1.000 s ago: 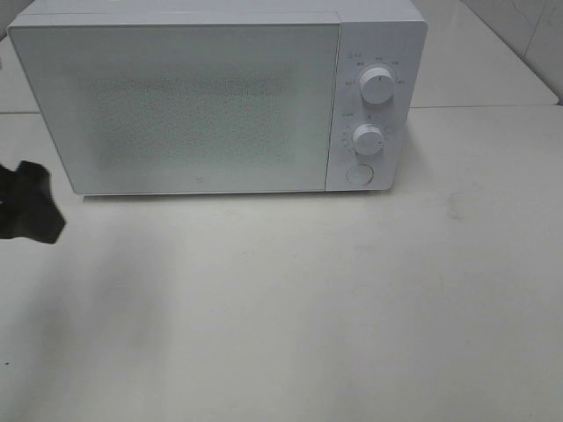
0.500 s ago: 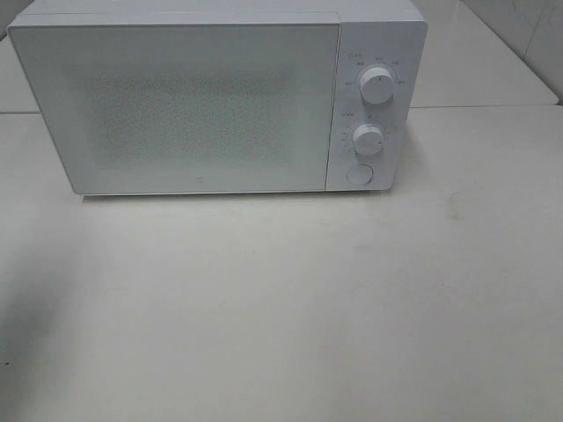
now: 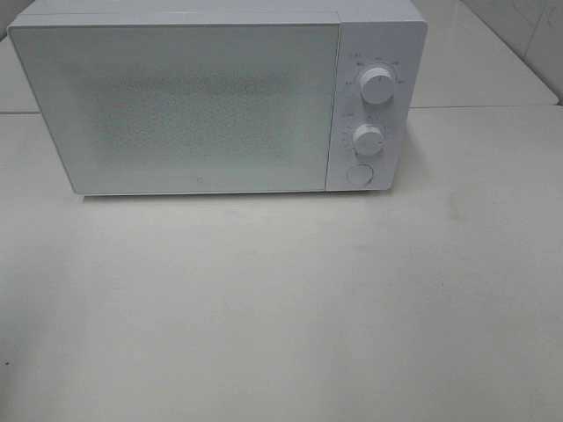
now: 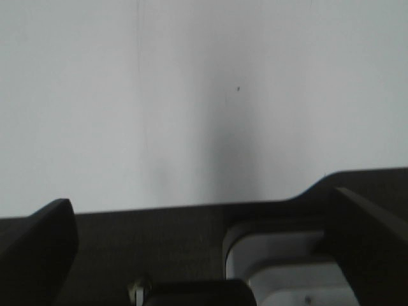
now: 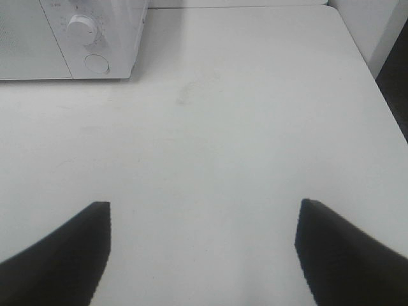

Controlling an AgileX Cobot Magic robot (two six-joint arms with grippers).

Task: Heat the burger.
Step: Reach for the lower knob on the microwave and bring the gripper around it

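No burger shows in any view. The white microwave point(image 3: 202, 97) stands at the back of the table with its door point(image 3: 176, 105) shut; its frosted window reveals nothing inside. Neither gripper appears in the exterior high view. In the left wrist view my left gripper point(image 4: 199, 204) is open with nothing between its dark fingers point(image 4: 38, 242), facing a plain white surface. My right gripper point(image 5: 204, 207) is also open and empty over the bare white tabletop point(image 5: 210, 127), well away from the microwave point(image 5: 64, 38).
The microwave's panel has two white knobs point(image 3: 376, 85) point(image 3: 368, 139) and a round button point(image 3: 358, 174). The table's right edge point(image 5: 382, 95) drops off near the right gripper. A dark ledge point(image 4: 159, 236) and a white block point(image 4: 287, 268) lie under the left gripper.
A dark part of the left arm, at the left edge of the exterior high view a second ago, has withdrawn out of that view. The microwave has not changed.
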